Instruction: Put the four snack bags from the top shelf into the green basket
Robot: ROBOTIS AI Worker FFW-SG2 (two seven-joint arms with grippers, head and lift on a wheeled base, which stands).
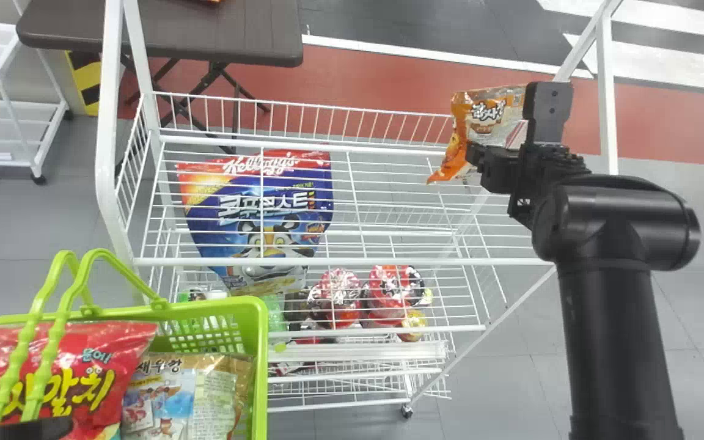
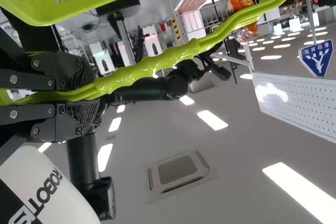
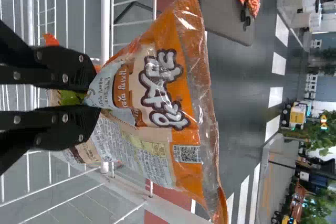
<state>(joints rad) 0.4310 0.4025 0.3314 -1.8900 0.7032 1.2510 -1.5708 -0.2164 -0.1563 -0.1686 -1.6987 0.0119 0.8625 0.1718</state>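
We judge this the carrying step: our right gripper (image 3: 94, 102) has its jaws narrowed on the orange-and-cream plastic snack bag (image 3: 157, 87) above the white wire rack (image 1: 352, 262). Next we should bring it over the green plastic basket (image 1: 261, 366), its handles (image 2: 173, 59) clasped by our left gripper (image 2: 98, 90).

At your near left was the basket (image 1: 260, 366), one snack bag (image 1: 113, 366) in it left of another (image 1: 211, 391). The rack (image 1: 358, 261) to its right held a pouch (image 1: 291, 214); a third snack bag (image 1: 471, 116) hung farther right, a table (image 1: 217, 30) behind.
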